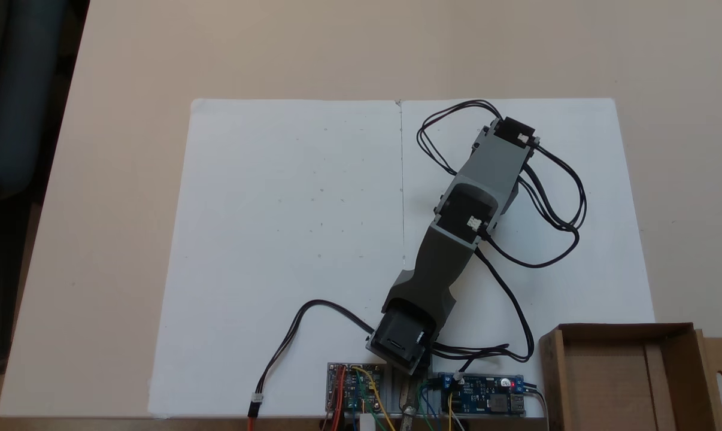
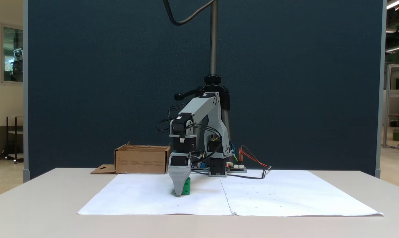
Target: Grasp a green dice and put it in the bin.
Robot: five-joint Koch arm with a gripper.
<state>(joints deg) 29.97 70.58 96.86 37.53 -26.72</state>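
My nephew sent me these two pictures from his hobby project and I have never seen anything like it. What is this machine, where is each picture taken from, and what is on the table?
It is a small grey robot arm bolted at one edge of a table, with circuit boards and wires at its base. One picture looks straight down from above; the other looks level across the table toward the arm. White paper covers the work area.

In the level picture the arm bends down so its gripper reaches the paper, right against a small green dice. The jaws stand one behind the other there, so I cannot tell whether they are closed on it. From above, the arm covers the dice.

The open brown cardboard box beside the base looks empty in the part the top picture shows.
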